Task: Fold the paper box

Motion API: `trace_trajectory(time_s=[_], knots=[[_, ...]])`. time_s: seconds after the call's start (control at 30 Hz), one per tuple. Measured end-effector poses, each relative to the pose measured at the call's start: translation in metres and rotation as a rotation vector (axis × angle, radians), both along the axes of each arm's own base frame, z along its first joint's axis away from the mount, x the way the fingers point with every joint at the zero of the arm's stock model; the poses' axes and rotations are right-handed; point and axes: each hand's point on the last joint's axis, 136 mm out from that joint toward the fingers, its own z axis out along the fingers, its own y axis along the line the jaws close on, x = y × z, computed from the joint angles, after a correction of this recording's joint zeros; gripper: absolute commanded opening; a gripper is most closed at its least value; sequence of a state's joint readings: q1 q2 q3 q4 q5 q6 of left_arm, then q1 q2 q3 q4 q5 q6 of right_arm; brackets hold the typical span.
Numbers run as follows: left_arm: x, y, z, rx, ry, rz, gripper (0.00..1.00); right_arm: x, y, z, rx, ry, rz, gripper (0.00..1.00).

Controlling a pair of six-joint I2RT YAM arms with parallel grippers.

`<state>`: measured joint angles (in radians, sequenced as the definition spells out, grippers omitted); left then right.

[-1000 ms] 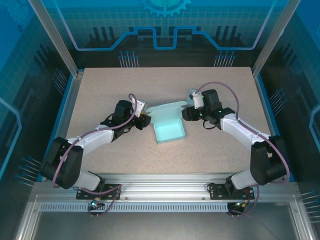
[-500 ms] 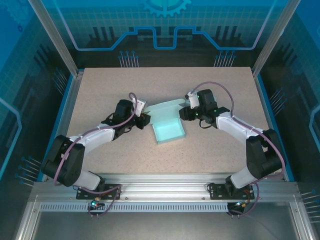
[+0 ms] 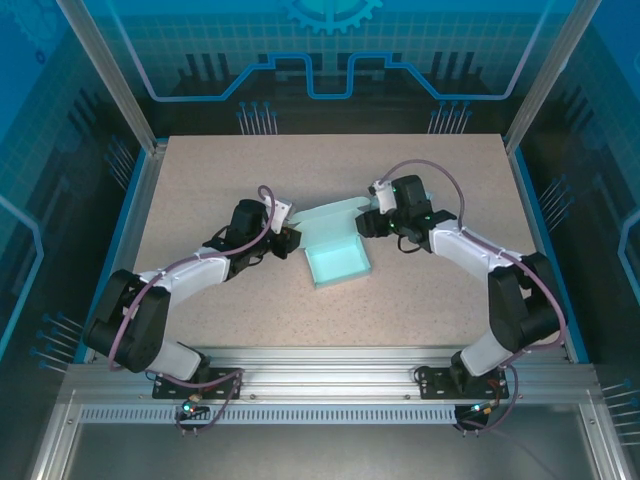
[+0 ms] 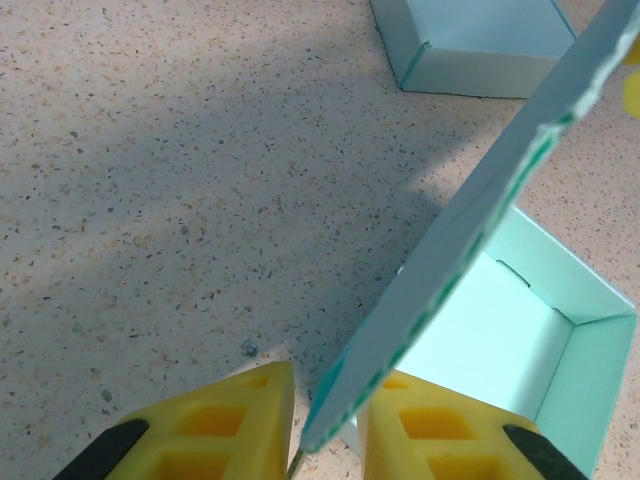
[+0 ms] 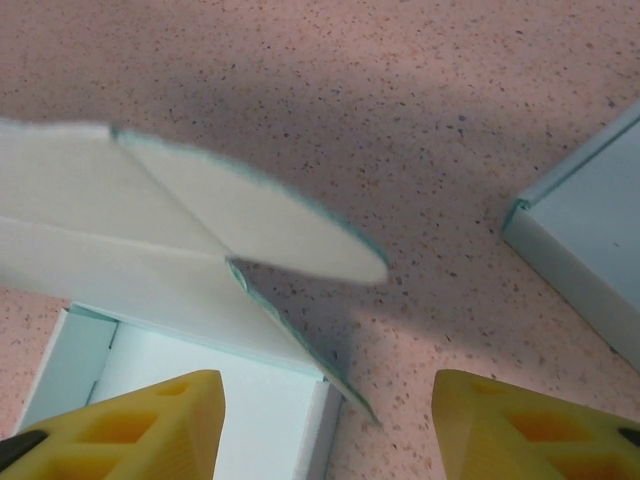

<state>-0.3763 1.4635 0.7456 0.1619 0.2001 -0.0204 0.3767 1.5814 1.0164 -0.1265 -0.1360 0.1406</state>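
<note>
The paper box point(image 3: 337, 263) is pale teal and lies open in the middle of the table, its tray point(image 4: 500, 335) facing up. Its lid flap point(image 3: 335, 213) stands raised along the far side. My left gripper point(image 3: 291, 240) is at the flap's left end. In the left wrist view the flap's edge point(image 4: 450, 255) runs down between the yellow fingers point(image 4: 240, 420), and the left gripper point(image 4: 330, 382) is partly open around it. My right gripper point(image 3: 372, 223) is at the flap's right end. It point(image 5: 328, 385) stands open, with the flap's rounded side tab point(image 5: 260, 225) just ahead of it, untouched.
A second pale teal cardboard piece with upright walls point(image 4: 470, 50) lies on the speckled tabletop point(image 3: 250, 170) beyond the flap, and its corner point(image 5: 585, 240) is close to the right gripper. Metal frame posts point(image 3: 110, 80) and blue panels ring the table.
The right gripper has moved a little left towards the flap's right end, and its jaws now stand wider. The left gripper has narrowed around the flap's left end and has otherwise held still.
</note>
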Motion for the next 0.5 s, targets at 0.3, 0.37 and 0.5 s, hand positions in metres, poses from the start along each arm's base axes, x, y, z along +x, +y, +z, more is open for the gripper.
trace_trajectory(time_s=[0.3,0.37,0.5], knots=[[0.003,-0.001,0.005,-0.025,0.011,0.021,0.08,0.011,0.011,-0.006,0.009,0.011,0.029,0.26],[0.003,-0.001,0.005,-0.042,0.023,0.034,0.06,0.010,0.012,-0.006,0.005,0.012,0.020,0.20],[0.003,-0.004,0.006,-0.087,0.057,0.070,0.04,0.007,0.018,-0.005,-0.010,0.005,0.009,0.13]])
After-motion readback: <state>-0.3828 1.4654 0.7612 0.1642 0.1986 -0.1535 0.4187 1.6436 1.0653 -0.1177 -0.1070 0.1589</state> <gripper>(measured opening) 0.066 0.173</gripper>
